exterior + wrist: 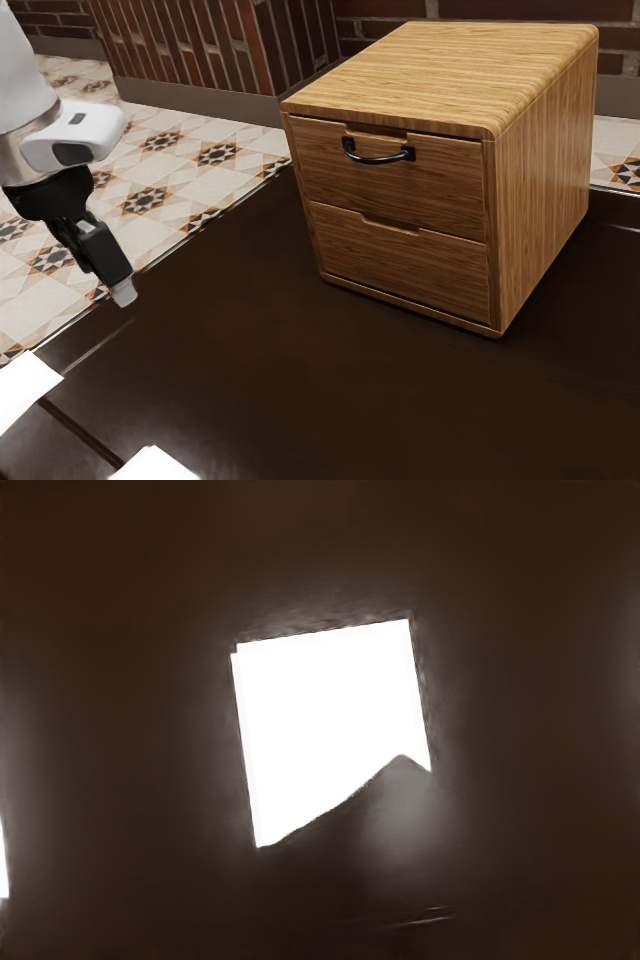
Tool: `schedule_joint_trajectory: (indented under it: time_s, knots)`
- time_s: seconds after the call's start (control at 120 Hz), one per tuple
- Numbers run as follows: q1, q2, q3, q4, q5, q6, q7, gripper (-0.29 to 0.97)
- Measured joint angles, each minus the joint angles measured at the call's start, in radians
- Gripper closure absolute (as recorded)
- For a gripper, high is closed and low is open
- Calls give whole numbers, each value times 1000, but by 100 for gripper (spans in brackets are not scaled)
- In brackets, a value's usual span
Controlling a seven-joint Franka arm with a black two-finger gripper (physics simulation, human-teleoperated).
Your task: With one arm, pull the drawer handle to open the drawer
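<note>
A wooden cabinet (pixel 450 150) with two drawers stands on the dark glossy table (pixel 300 380), toward the exterior view's right. Its upper drawer (pixel 390 180) carries a black curved handle (pixel 378 154) and sits flush with the cabinet front. The lower drawer (pixel 400 260) is flush too. My gripper (pixel 118 285) hangs low over the table's edge at the exterior view's left, far from the handle and pointing down. In the wrist view the dark table surface (pixel 120 730) lies under my hand, with a bright white reflection (pixel 330 720) on it.
The table's edge (pixel 90 330) runs diagonally at the exterior view's left, with a patterned tile floor (pixel 170 170) beyond it. A brick wall (pixel 220 40) stands behind. White glare patches (pixel 20 385) lie on the table's near left corner. Open tabletop stretches between my gripper and the cabinet.
</note>
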Motion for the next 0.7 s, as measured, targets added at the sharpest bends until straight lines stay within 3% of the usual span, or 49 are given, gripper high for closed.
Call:
schedule_joint_trajectory:
  time_s: [0.117, 0.3, 0.433, 0.55, 0.7]
  knots:
    - [-40, -21, -23, -150, 3, 98, 143, 0]
    - [-44, -42, -27, -177, 2, 182, 487, 0]
    - [-93, -32, 44, -181, -68, 234, 717, 0]
    - [-107, -18, 52, -208, -109, 328, 841, 0]
    - [-169, 4, 97, -218, -83, 488, 938, 0]
